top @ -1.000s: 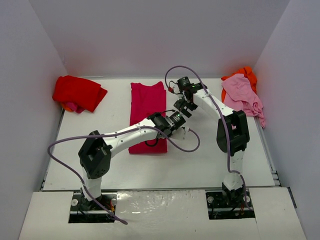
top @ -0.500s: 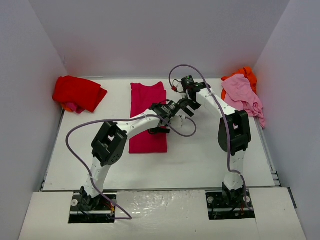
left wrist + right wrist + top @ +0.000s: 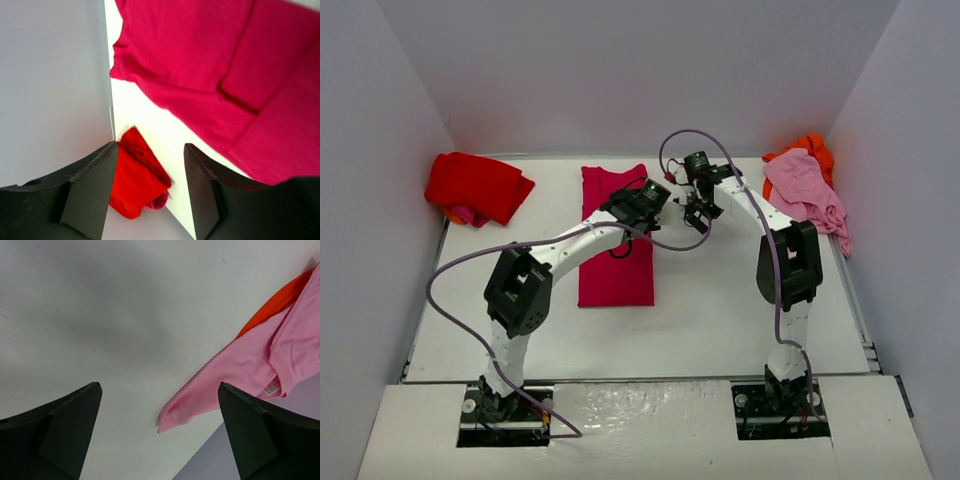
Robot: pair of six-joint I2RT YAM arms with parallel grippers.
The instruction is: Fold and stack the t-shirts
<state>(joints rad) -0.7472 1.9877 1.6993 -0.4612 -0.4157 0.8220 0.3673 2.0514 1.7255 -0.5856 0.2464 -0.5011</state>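
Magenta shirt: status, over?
Left gripper open, empty, above the magenta shirt. Right gripper open, empty. Shirt lies flat, folded into a strip; nothing on it.

The crimson-magenta shirt [image 3: 616,280] and the bright red shirt [image 3: 475,185] are showing plain, unpatterned colour. The pale pink shirt [image 3: 805,190] and the orange shirt [image 3: 814,146] are looking equally plain.

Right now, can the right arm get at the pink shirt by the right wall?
Probably yes. The right gripper is open and empty, with only table surface between it and the pink shirt, which lies on top of the orange shirt.
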